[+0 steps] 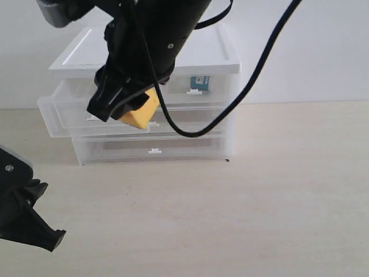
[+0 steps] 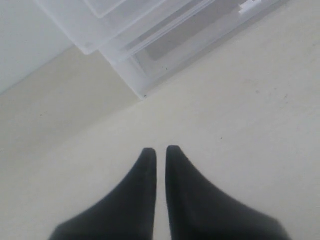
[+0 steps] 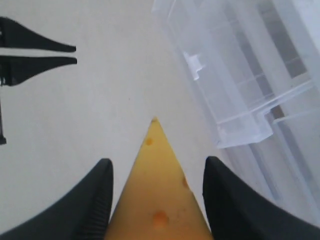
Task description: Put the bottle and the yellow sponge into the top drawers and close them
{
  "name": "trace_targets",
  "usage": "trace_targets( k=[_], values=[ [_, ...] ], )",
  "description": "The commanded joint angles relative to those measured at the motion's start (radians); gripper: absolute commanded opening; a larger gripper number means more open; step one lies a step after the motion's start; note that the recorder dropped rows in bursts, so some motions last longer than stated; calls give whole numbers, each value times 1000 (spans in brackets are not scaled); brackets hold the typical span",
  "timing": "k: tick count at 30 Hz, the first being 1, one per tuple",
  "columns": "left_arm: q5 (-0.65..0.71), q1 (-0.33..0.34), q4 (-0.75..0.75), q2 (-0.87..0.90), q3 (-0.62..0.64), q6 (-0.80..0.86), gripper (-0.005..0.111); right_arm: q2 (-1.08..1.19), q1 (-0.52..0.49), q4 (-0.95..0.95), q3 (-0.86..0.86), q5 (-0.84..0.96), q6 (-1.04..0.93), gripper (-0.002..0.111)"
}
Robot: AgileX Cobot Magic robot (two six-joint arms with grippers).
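My right gripper (image 1: 118,109) is shut on the yellow sponge (image 1: 141,113), a wedge held in the air by the front of the pulled-out top left drawer (image 1: 57,112). In the right wrist view the sponge (image 3: 160,195) sits between the fingers of this gripper (image 3: 157,161), pointing past the open drawer (image 3: 225,90). The bottle (image 1: 200,82) shows by its teal label inside the closed top right drawer (image 1: 216,86). My left gripper (image 1: 51,236) (image 2: 161,149) is shut and empty, low over the table at the front left.
The white-lidded drawer unit (image 1: 144,57) stands against the back wall, with two wider drawers (image 1: 154,151) below, both closed. A black cable (image 1: 253,75) hangs from the right arm across the unit's front. Bare tabletop (image 1: 259,202) extends to the front and right.
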Motion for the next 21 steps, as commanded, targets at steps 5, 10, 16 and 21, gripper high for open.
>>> trace_targets(
  k=[5,10,16,21],
  values=[
    [16,2,5,-10,6,-10,4,37,-10,-17,-104,-54,1,0],
    [24,2,10,-10,6,-12,4,82,-21,-22,-141,-97,3,0],
    [26,2,10,-10,6,-14,4,150,-49,-18,-199,-115,-4,0],
    [24,2,10,-10,6,-14,4,199,-60,-11,-259,-123,-13,0]
  ],
)
